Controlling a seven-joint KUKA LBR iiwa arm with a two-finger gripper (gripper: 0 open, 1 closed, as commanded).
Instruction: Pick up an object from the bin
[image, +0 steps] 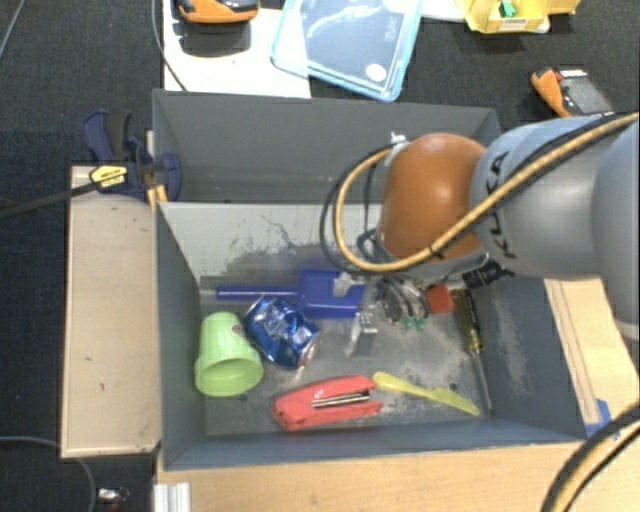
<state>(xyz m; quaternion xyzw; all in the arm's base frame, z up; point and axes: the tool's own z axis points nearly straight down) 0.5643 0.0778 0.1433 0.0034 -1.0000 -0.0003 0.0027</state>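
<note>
Single camera, mounted above the bin (320, 150), looking down and tilted a little, so the far wall shows its inner face and the near rim lies low in frame. Fairly near: the bin spans most of the view, dark surround (60, 80) beyond its far and left rims. My arm (560, 200) crosses from the right edge; exact tilt hard to judge.

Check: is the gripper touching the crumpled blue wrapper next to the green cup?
Apart. The camera view shows a strip of bare grey bin floor between the gripper and the crumpled blue wrapper.
</note>
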